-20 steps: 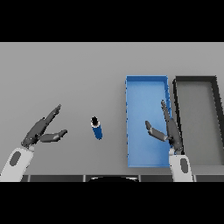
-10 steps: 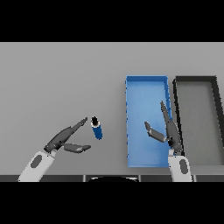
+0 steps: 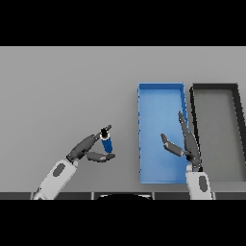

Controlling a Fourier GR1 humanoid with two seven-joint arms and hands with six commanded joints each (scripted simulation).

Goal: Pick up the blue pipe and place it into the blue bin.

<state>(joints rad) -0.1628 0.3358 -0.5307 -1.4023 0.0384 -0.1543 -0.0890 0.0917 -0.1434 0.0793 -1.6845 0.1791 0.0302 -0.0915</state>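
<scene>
A short blue pipe [image 3: 106, 142] with a dark open top stands on the grey table, left of the blue bin [image 3: 161, 98]. My left hand [image 3: 88, 148] is right at the pipe, fingers reaching along its far side and thumb under its near side, loosely bracketing it without a closed grasp. My right hand [image 3: 189, 144] hovers over the bin's right part, fingers straight and thumb spread, holding nothing. The bin has nothing in it.
A black bin [image 3: 215, 90] stands directly right of the blue bin, their long sides nearly touching. The grey table [image 3: 62, 91] stretches far and left of the pipe.
My left hand has swept right from the table's left side up to the pipe, fingers now around it. The right hand has barely moved. The pipe stands where it was.
</scene>
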